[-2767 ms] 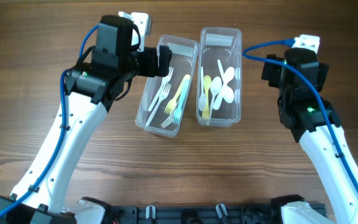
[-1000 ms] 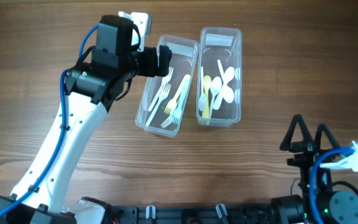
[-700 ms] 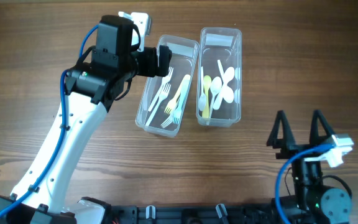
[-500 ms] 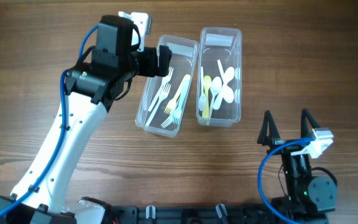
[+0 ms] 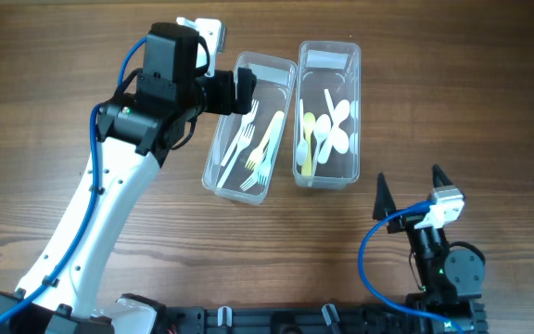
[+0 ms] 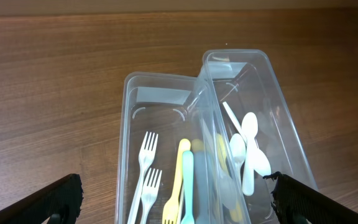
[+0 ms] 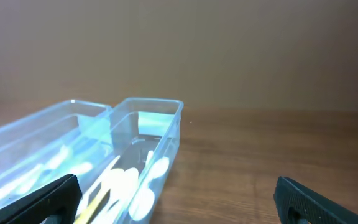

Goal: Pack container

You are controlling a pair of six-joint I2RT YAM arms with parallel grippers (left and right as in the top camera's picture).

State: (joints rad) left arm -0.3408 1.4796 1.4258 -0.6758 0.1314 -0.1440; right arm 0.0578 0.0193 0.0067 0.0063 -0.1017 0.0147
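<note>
Two clear plastic containers stand side by side at the table's back. The left container [image 5: 213, 160] [image 6: 129, 124] holds white, yellow and pale blue forks [image 5: 253, 148] [image 6: 145, 186]. The right container [image 5: 356, 111] [image 6: 288, 130] [image 7: 166, 134] holds white and yellow spoons [image 5: 332, 130] [image 6: 247, 155] [image 7: 138, 186]. My left gripper [image 5: 239, 90] [image 6: 173, 205] is open and empty, hovering over the left container's far end. My right gripper [image 5: 408, 188] [image 7: 176, 202] is open and empty, low near the table's front edge, pointing at the containers.
The wooden table [image 5: 63, 111] surrounds the containers. The right arm's base and blue cable [image 5: 378, 269] sit at the front right. The left arm [image 5: 100, 213] reaches across the left side.
The right arm has drawn back from beside the spoon container to the front edge and turned to point toward the back. The left arm and both containers have not moved.
</note>
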